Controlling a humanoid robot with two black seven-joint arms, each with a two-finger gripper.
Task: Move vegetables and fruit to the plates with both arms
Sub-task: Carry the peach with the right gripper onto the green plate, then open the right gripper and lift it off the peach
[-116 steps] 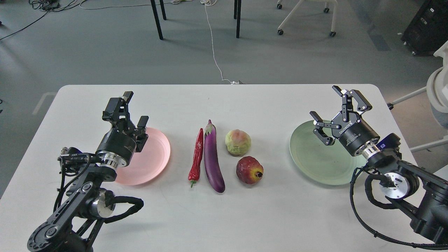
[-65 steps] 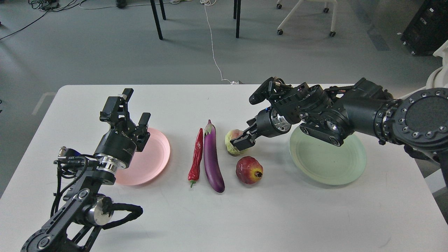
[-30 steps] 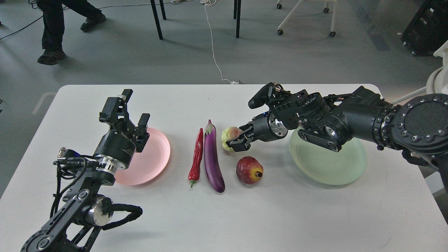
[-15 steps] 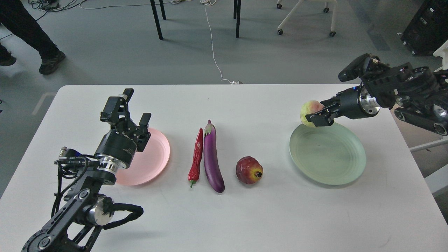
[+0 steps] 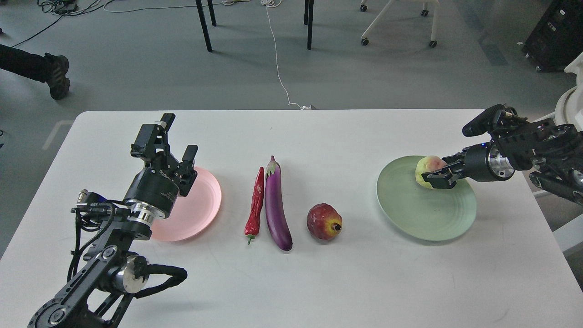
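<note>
Now right gripper (image 5: 432, 172) clamps pale yellow-green pink-blushed fruit (image 5: 427, 165) over green plate (image 5: 410, 214); left gripper (image 5: 175, 141) jaws apart

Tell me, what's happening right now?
Right gripper shut on yellow-green fruit, over green plate. Left gripper open, empty, by pink plate. Nothing in the way.

on the table (image 5: 319, 282), the chili pepper (image 5: 254, 206) lies just left of the eggplant (image 5: 276, 203), the pomegranate (image 5: 324, 221) to their right. one plate (image 5: 196, 214) sits far left, another plate (image 5: 410, 218) far right, the round fruit (image 5: 427, 166) over its rear part, held by the right gripper (image 5: 435, 176).
</note>
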